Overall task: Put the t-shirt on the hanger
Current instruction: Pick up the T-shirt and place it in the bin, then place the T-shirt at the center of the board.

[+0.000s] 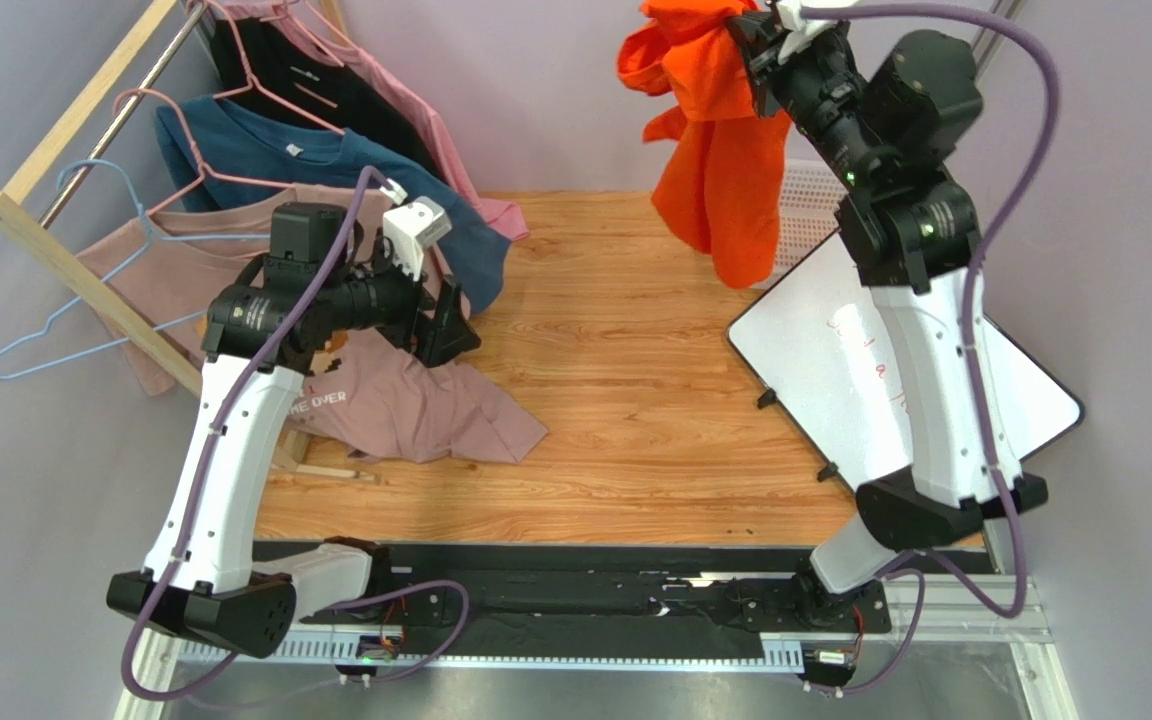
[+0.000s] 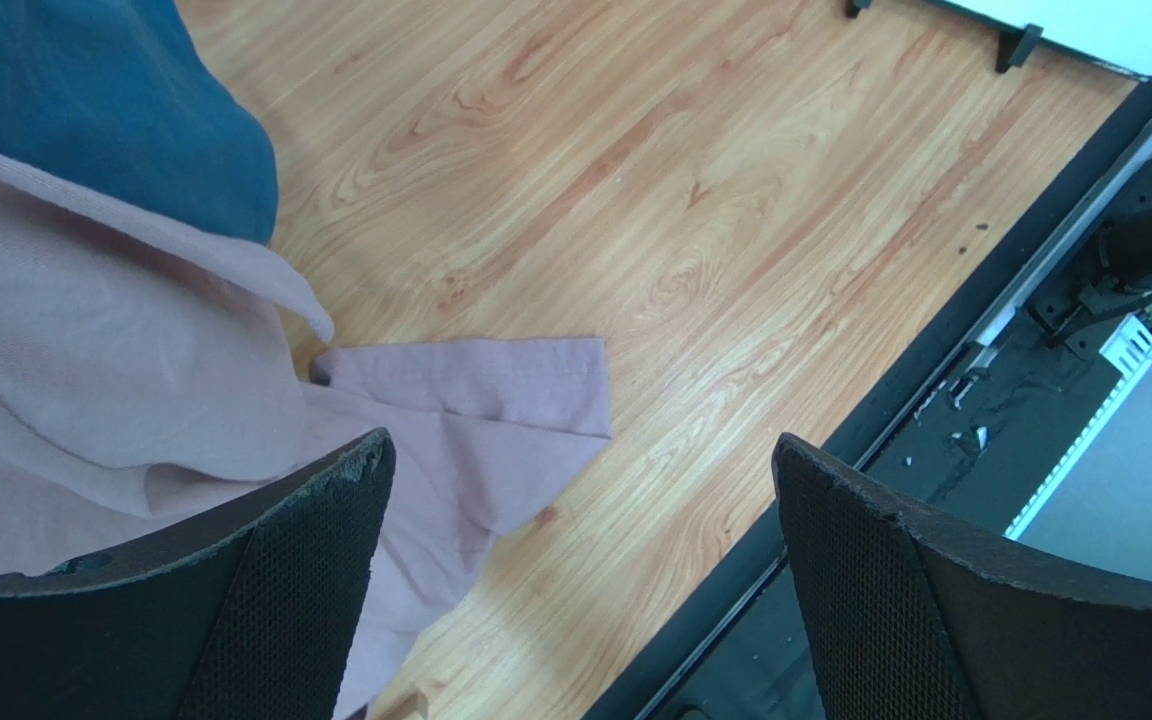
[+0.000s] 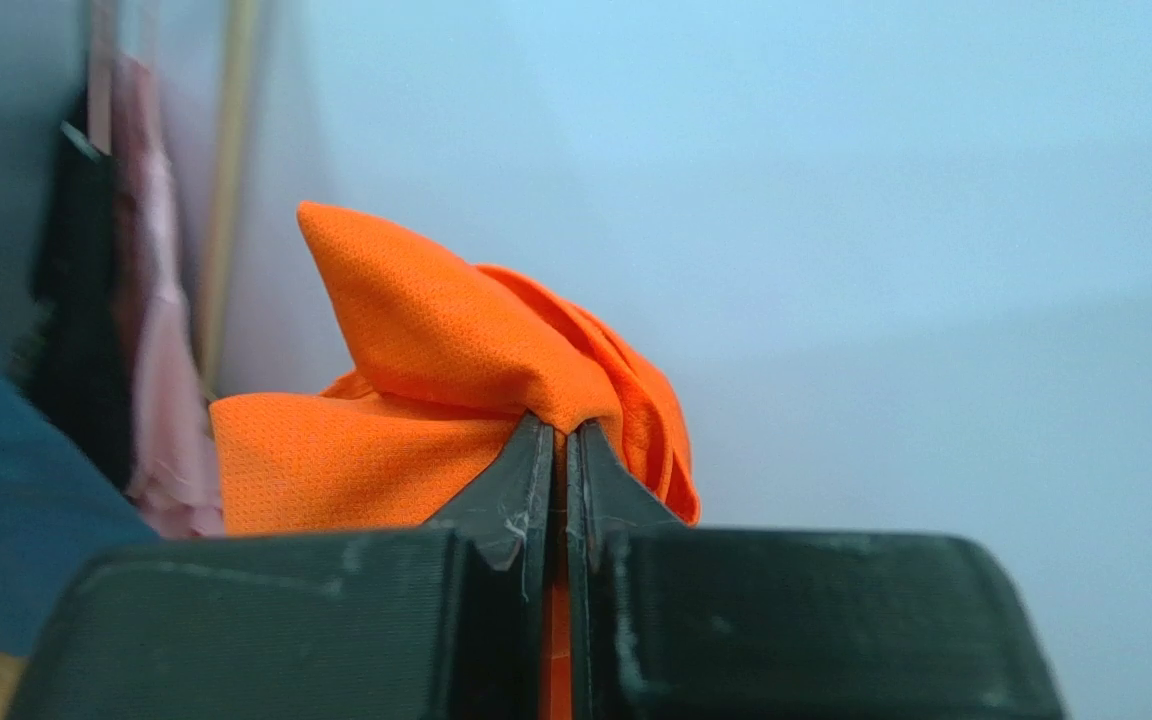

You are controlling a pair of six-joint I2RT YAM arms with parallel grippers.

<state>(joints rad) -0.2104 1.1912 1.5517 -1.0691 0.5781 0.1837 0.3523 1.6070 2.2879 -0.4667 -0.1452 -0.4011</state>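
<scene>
Top view: the right tool (image 1: pixel 755 53), raised nearest the lens, pinches the t-shirt (image 1: pixel 717 165), dangling over the desk (image 1: pixel 642 375); the hanger (image 1: pixel 49 323) hangs far left. Left wrist: the left tool (image 2: pixel 579 480) gapes above a pink shirt (image 2: pixel 117 390). Right wrist: fingers (image 3: pixel 515 480) pressed on orange cloth.

A wood-grain worktop (image 1: pixel 642 360) carries the lower end of a hanging dusty-pink shirt (image 1: pixel 432 417) at its left and a white board (image 1: pixel 815 368) at its right edge.
</scene>
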